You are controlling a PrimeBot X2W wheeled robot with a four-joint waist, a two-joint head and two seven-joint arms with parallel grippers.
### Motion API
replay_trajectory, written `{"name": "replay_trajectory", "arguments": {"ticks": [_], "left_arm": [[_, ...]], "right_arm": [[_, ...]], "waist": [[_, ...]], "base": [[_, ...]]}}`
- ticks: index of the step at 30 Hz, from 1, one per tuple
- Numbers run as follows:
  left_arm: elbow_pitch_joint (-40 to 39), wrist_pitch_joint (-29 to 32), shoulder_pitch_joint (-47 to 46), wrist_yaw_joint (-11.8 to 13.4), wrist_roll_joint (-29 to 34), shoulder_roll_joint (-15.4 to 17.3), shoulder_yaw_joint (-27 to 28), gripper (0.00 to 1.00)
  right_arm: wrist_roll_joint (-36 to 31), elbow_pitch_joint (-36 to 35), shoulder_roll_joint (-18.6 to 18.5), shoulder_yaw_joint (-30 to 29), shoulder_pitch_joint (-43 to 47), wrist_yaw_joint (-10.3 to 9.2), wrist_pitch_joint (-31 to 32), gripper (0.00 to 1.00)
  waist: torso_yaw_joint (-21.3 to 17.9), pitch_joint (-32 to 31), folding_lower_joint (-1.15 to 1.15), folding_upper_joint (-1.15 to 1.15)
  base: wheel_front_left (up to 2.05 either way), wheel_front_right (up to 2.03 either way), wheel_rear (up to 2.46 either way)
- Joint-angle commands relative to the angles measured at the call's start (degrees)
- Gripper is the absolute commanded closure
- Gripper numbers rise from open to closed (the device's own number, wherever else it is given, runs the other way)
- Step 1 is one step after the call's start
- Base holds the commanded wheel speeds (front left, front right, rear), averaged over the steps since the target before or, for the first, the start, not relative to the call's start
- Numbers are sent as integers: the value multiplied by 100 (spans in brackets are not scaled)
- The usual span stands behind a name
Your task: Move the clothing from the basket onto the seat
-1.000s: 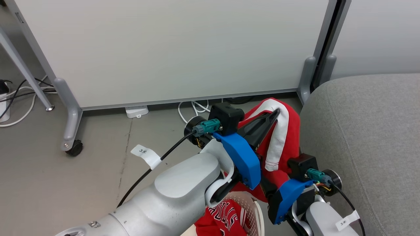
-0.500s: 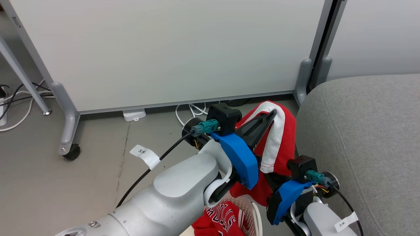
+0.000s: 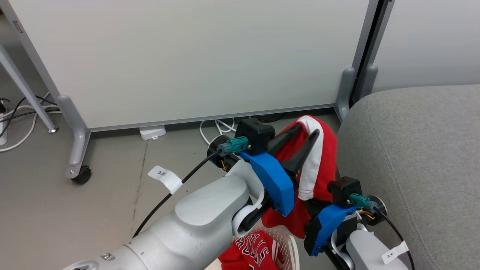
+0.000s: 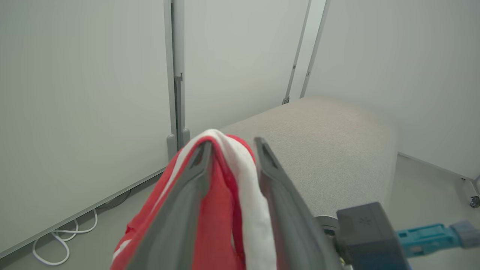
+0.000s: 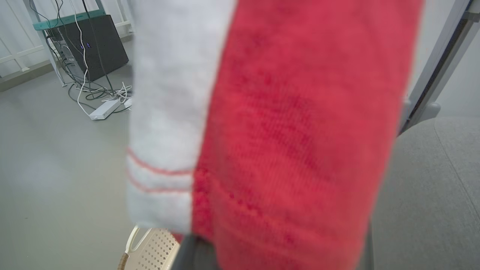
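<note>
Room notes. Floor [image 3: 75, 217]: smooth grey, faint dark seam running front to back. Ahead: pale matte partition panel [image 3: 187, 56] in a grey metal frame, its foot on a black castor [image 3: 80, 175]. Second panel [image 3: 423, 37] to the right, with a narrow dark gap between them. White cables [image 3: 215, 129] looped under the panel edge, beside a small white box [image 3: 152, 132]. Slanted grey table leg [image 3: 26, 90] at far left. Elsewhere: black cabinet [image 5: 95, 47], tangled leads, white power strip [image 5: 105, 110]. Even, soft light.

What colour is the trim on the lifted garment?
White trim on the red garment; left wrist view shows it best.
</note>
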Motion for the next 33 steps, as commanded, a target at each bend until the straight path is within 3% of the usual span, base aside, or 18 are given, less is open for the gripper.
{"name": "replay_trajectory", "arguments": {"ticks": [1, 25, 33], "left_arm": [[20, -37, -41, 12, -6, -2, -18, 0], [59, -41, 97, 116, 167, -3, -11, 0], [-182, -43, 594, 102, 886, 23, 724, 0]], "right_arm": [[31, 22, -15, 25, -90, 3, -47, 100], [43, 156, -15, 6, -174, 3, -132, 100], [-11, 24, -15, -70, -161, 3, -167, 100]], "waist": [[-2, 0, 0, 0], [2, 1, 0, 0], [60, 18, 0, 0]], "base": [[0, 0, 0], [0, 0, 0], [0, 0, 0]]}}
